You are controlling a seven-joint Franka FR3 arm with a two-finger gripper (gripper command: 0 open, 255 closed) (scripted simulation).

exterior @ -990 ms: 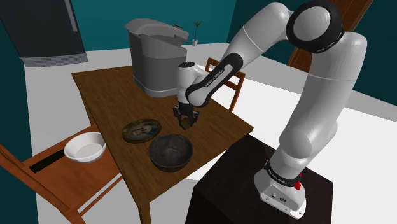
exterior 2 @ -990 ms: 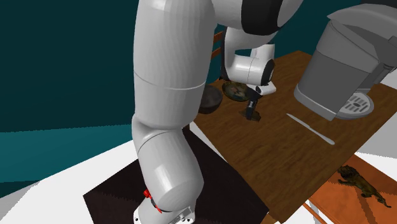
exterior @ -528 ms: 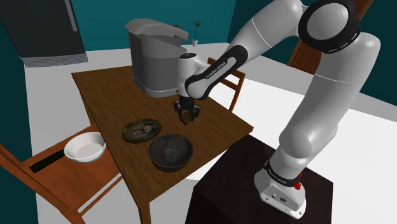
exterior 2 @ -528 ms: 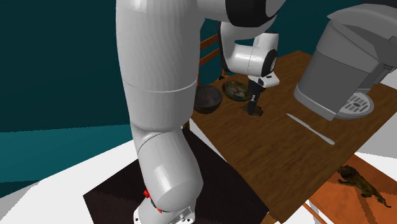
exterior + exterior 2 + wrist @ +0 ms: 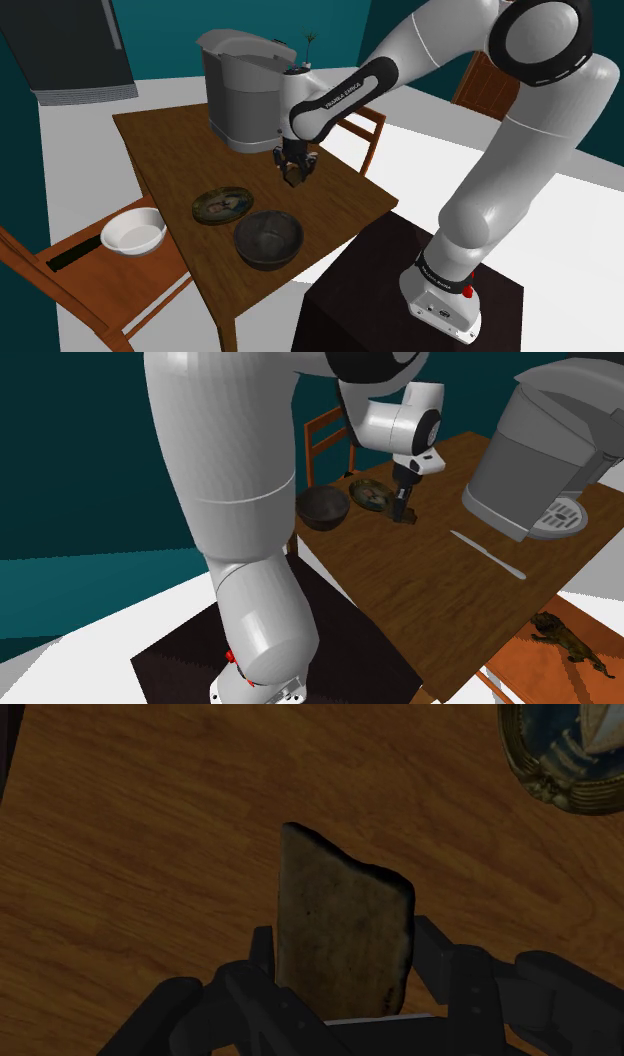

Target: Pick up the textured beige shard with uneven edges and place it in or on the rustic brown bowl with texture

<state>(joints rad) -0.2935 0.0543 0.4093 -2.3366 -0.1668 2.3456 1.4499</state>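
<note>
Shoulder view, left to right: white round bowl (image 5: 133, 232) sits on a wooden chair seat (image 5: 120, 275) beside the brown wooden tabletop (image 5: 160, 148). On the tabletop are a round picture plate with a gilt rim (image 5: 222, 204) and the dark brown rough-walled bowl (image 5: 268, 239) just beside it, near the front edge. Grey boxy coffee machine (image 5: 240, 90) stands behind them. Black tool (image 5: 293, 178) points down between the machine and the brown bowl, apart from both, low over the wood. White arm (image 5: 500, 170) arches back to the dark stand (image 5: 350, 300).

Second exterior view, left to right: brown bowl (image 5: 322, 507), plate (image 5: 372, 494), tool (image 5: 403, 512), a thin pale strip (image 5: 487, 554) lying flat on the tabletop, coffee machine (image 5: 540, 452). Tool is just beside the plate's rim, not over the bowl.

Wrist view: tool (image 5: 345, 954) is clenched on the flat beige-brown shard with a ragged dark edge (image 5: 340, 904). Fingers (image 5: 445, 964) press its two sides, and the piece sticks out past the fingertips toward the wood. Plate (image 5: 565, 754) lies off to one side of the tool, clear of the shard. Cannot tell whether the shard's far edge touches the tabletop. Shard is not in the bowl.
</note>
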